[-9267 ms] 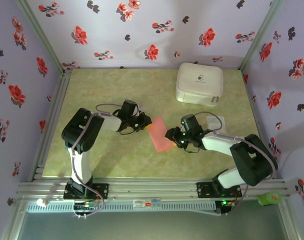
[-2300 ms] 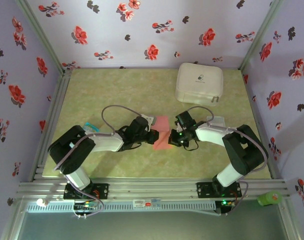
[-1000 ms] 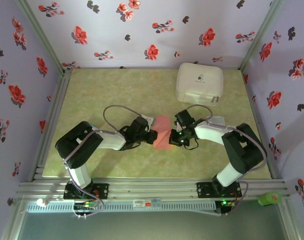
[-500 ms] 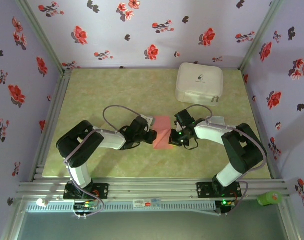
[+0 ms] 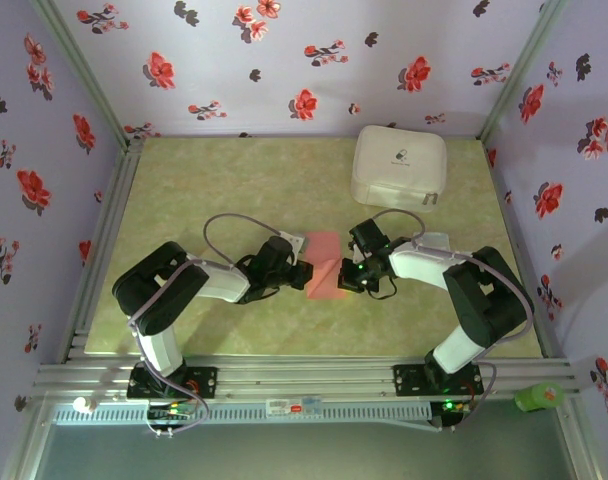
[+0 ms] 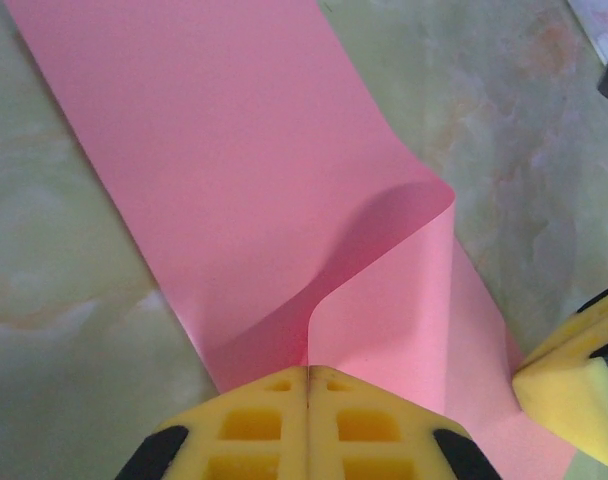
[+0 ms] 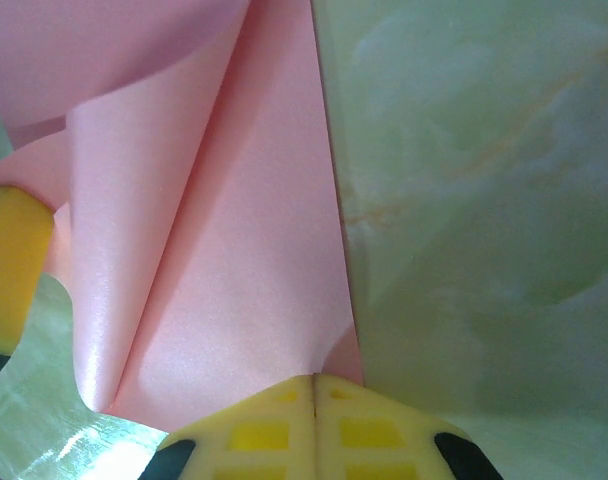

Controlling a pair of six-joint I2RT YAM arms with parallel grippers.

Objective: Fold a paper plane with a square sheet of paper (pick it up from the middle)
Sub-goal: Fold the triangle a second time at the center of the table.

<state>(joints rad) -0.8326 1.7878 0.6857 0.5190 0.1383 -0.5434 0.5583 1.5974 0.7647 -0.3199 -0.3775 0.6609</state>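
Observation:
The square sheet of paper [image 5: 324, 265] lies mid-table as a salmon-red strip, folded over on itself. My left gripper [image 5: 303, 272] is at its left edge and my right gripper [image 5: 345, 272] at its right edge, both low on the table. In the left wrist view the yellow jaws are shut at the gripper [image 6: 309, 372], and a raised fold of the paper [image 6: 234, 180] runs up from between them. In the right wrist view the gripper [image 7: 314, 380] is shut on the near end of the paper [image 7: 244, 250]. The paper plane is not made yet.
A white rounded-square case [image 5: 399, 167] stands at the back right. A small clear packet [image 5: 431, 243] lies beside my right arm. Flowered walls enclose the table on three sides. Open table surface [image 5: 214, 180] stretches to the back left.
Over the last second almost nothing has moved; the left gripper has shifted slightly left. Since the earliest frame both grippers have closed in and the paper has become a narrower folded strip.

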